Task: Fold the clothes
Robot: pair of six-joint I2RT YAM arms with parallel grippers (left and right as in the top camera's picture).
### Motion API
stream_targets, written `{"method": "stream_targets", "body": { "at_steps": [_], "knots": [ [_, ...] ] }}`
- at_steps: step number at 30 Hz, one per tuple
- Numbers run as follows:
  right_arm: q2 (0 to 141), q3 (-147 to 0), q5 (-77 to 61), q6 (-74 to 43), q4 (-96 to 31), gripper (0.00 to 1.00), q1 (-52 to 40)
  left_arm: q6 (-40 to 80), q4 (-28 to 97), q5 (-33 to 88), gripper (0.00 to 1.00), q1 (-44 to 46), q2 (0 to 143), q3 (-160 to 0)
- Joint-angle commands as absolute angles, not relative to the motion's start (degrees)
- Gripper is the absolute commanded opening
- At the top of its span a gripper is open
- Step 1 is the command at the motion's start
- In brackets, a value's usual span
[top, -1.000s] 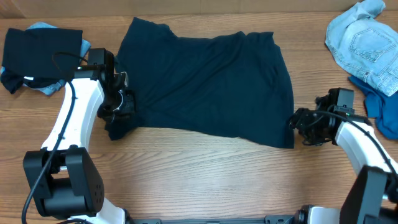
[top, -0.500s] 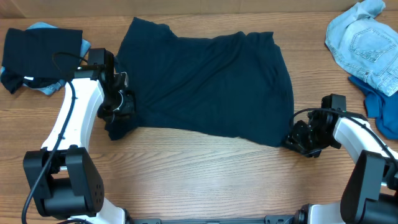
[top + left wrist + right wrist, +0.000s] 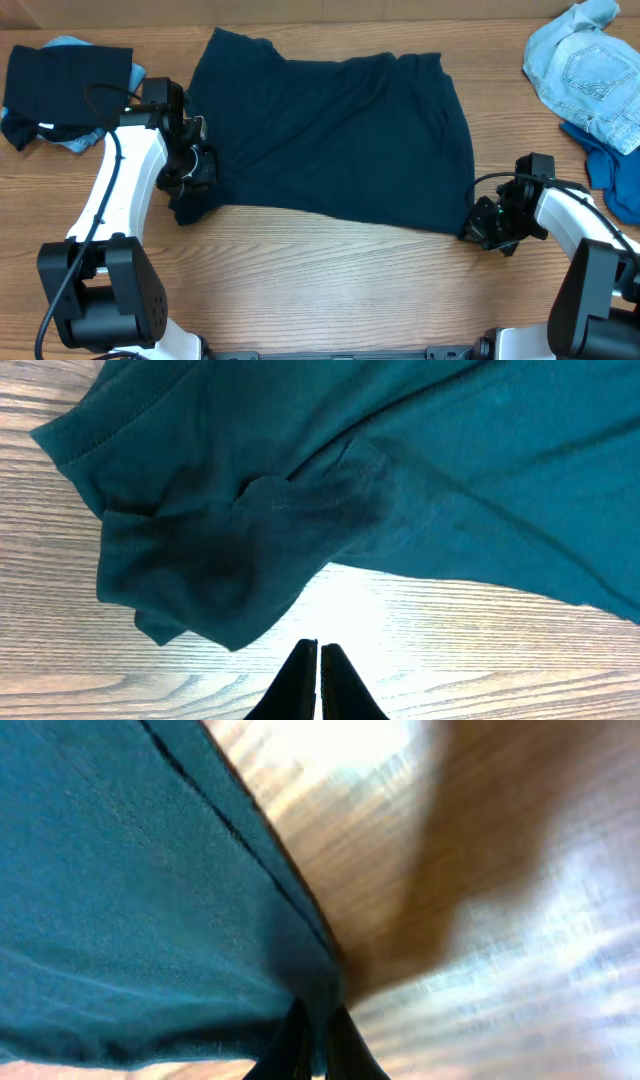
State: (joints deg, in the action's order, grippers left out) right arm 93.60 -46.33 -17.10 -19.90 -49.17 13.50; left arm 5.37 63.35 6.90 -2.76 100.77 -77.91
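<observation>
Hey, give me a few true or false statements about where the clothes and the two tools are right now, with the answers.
1. The navy shirt lies spread out on the wooden table. True.
2. The left tool grips the shirt's sleeve. False: its fingers are shut on each other over bare wood, beside the bunched sleeve.
3. The right tool is at the shirt's near right corner, with fabric between its fingers. True.
4. The pale denim piece lies on top of the navy shirt. False: it lies apart from it, at the table's far right.
5. A black garment lies at the table's far left. True.
</observation>
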Motion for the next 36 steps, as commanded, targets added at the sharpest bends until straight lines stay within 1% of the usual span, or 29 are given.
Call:
{"method": "stream_targets", "body": {
  "at_steps": [1, 9, 15, 16, 17, 19, 22, 25, 29, 30, 33, 36],
  "knots": [
    [88.9, -46.1, -15.9, -20.6, -52.4, 0.04, 13.6, 3.6, 63.2, 7.6, 0.08, -3.0, 100.4, -78.0],
    [81.1, -46.1, -12.3, -24.1, -58.7, 0.04, 13.6, 3.2, 63.0, 7.6, 0.08, -3.0, 100.4, -78.0],
    [80.7, -45.4, -11.4, -24.1, -60.4, 0.04, 13.6, 2.8, 65.0, 7.5, 0.16, -3.0, 100.4, -78.0],
    [80.7, -44.9, -11.2, -24.1, -60.2, 0.04, 13.6, 2.7, 65.6, 7.5, 0.15, -3.0, 100.3, -78.0],
    [80.7, -44.4, -11.1, -24.1, -60.1, 0.04, 13.6, 2.3, 65.9, 7.6, 0.13, -3.0, 100.1, -78.0],
    [80.7, -43.4, -11.0, -24.2, -59.3, 0.04, 13.6, 2.0, 65.8, 7.5, 0.13, -2.7, 98.8, -78.0],
    [80.7, -42.9, -11.0, -24.3, -58.7, 0.04, 13.6, 2.1, 65.7, 7.2, 0.15, -2.2, 93.0, -78.0],
    [80.7, -42.9, -10.4, -24.2, -59.0, 0.04, 13.6, 3.1, 67.4, 5.3, 0.21, -2.1, 83.7, -78.0],
    [80.7, -42.9, -9.0, -24.0, -58.6, 0.04, 13.6, 3.7, 70.2, 5.4, 0.36, -2.1, 75.7, -77.9],
    [80.7, -42.9, -9.0, -23.8, -58.3, 0.04, 13.6, 3.7, 70.6, 5.6, 0.41, -2.1, 74.8, -77.8],
    [80.7, -42.9, -9.0, -23.8, -57.8, 0.04, 13.6, 2.8, 70.7, 9.5, 0.50, -2.1, 74.8, -75.9],
    [80.7, -42.9, -9.0, -23.4, -57.8, 0.04, 13.6, 1.0, 68.1, 13.7, 0.56, -2.1, 76.3, -72.2]
  ]
}}
